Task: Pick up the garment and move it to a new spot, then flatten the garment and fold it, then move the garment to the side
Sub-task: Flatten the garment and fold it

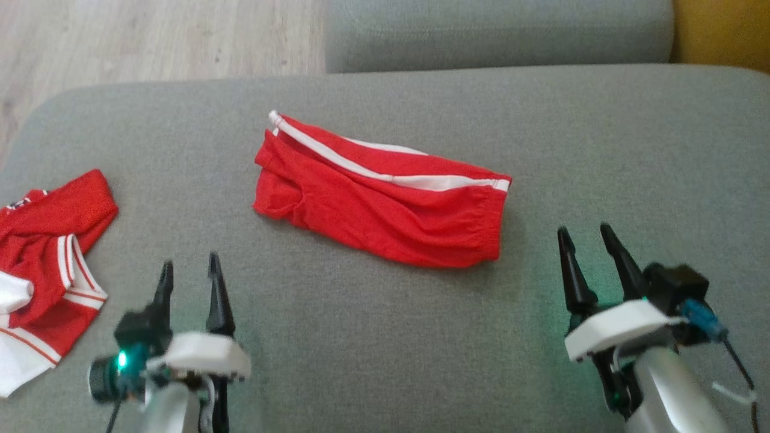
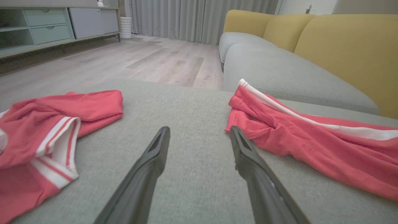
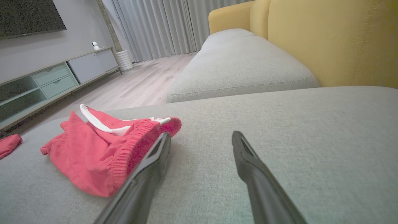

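Left claw (image 1: 190, 260) and right claw (image 1: 583, 227) gape empty; the folded shorts (image 1: 385, 204) on the sofa cushion (image 1: 385, 343) seemingly need grasping and moving aside.

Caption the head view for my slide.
Red shorts lie on the grey cushion; left gripper and right gripper open, short of them.

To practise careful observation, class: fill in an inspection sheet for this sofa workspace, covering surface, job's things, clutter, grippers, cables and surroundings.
Surface: grey cushion, bare around the clothes.
Job's things: red shorts, folded, lying mid-cushion, untouched.
Clutter: red jersey, crumpled at the left edge.
Grippers: left gripper and right gripper both open, empty, short of the shorts.
Cables: cable with blue plug at the right wrist, clear of the shorts.
Surroundings: wooden floor, yellow backrest, cabinet, curtains.
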Controlling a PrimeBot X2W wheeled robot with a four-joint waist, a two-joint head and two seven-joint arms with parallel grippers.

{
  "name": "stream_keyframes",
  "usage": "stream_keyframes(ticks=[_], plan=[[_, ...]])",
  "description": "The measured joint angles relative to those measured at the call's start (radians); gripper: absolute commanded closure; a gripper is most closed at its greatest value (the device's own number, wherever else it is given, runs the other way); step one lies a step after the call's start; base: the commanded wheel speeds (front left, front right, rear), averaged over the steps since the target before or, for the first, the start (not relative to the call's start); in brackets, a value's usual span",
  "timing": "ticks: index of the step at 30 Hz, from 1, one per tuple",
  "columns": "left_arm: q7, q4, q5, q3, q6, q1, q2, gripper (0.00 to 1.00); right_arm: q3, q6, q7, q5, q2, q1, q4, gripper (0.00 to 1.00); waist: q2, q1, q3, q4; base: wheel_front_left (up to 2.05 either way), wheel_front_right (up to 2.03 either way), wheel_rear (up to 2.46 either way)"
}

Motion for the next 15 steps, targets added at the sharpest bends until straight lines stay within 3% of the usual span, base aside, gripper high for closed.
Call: stream_keyframes(ticks=[6,15], plan=[[0.000,-0.036,0.012,0.029,-0.009,0.099,-0.012,0.00,-0.039,0.000,0.000,-0.043,0.027,0.058,0.001,0.00,0.0000,0.0001,-0.036,-0.002,0.00,0.00,0.00],[0.000,-0.053,0.012,0.009,-0.009,0.105,-0.014,0.00,-0.049,0.000,0.000,-0.054,0.032,0.060,0.001,0.00,0.0000,0.0002,-0.037,-0.007,0.00,0.00,0.00]])
